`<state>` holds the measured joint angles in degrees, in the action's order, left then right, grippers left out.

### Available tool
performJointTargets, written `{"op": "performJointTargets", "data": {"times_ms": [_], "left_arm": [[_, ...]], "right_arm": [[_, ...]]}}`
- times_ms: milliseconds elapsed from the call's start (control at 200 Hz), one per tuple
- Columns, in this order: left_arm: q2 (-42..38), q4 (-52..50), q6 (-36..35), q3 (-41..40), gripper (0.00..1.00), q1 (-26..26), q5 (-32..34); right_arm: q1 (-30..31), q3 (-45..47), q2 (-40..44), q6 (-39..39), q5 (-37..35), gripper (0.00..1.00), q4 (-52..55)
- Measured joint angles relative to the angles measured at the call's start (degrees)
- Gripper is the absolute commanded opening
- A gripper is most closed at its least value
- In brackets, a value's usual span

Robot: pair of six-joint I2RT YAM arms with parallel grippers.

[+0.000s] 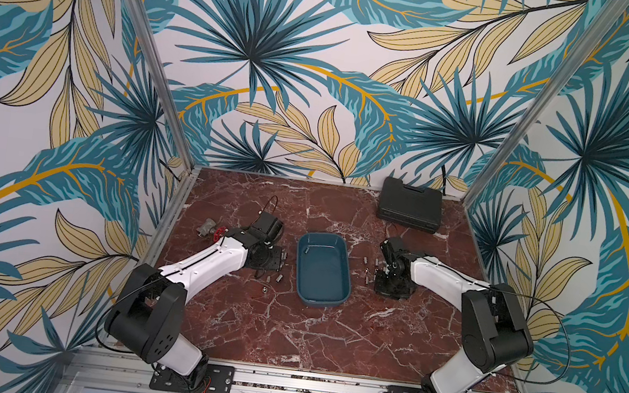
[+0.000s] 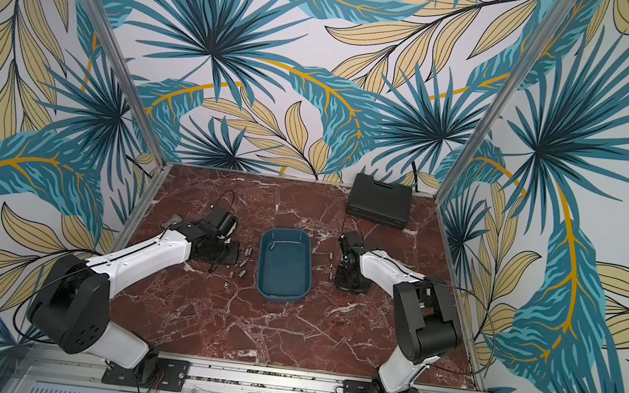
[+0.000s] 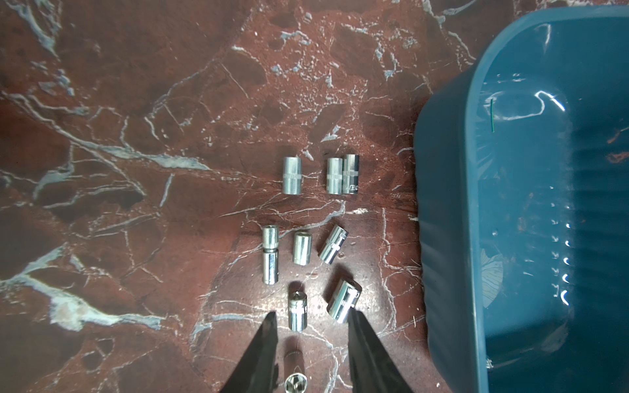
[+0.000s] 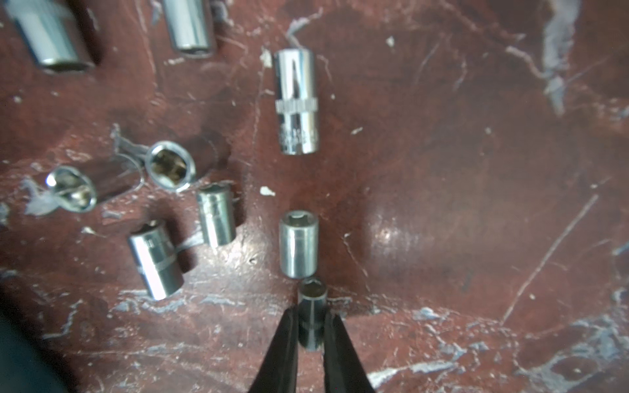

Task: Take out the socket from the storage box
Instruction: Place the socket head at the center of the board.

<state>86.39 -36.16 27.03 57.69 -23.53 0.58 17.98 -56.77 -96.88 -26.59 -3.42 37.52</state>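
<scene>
Ahead of the left tool (image 3: pixel 311 316), its jaws apart, loose sockets (image 3: pixel 301 248) crowd the worktop (image 3: pixel 136 238), and one socket (image 3: pixel 297 311) lies right at the gap's mouth. The storage box (image 3: pixel 442 238) wall bars its inner side; its outer side is bare. The right tool (image 4: pixel 310 314) has a small socket (image 4: pixel 311 306) filling its jaws and another socket (image 4: pixel 299 246) just ahead. A cluster (image 4: pixel 216 217) sits on its box side; the far side is open worktop.

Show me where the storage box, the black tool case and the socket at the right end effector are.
storage box (image 1: pixel 323 274), in a top view, bare floor.
black tool case (image 1: pixel 409 205), in a top view, lid.
socket (image 4: pixel 312 316), right wrist view, shaded side wall.
</scene>
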Motion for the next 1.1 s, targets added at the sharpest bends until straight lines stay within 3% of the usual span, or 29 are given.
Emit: {"op": "performJointTargets", "data": {"times_ms": [641,1102], "left_arm": [[0.3,-0.3,-0.1,1.0,0.37,-0.5,-0.4],[14.4,-4.4,-4.6,22.2,0.37,-9.3,3.4]], "right_arm": [[-0.1,-2.0,1.6,0.5,-0.5,0.21,2.5],[-0.4,-6.3,6.9,1.2,-0.8,0.21,4.5]]}}
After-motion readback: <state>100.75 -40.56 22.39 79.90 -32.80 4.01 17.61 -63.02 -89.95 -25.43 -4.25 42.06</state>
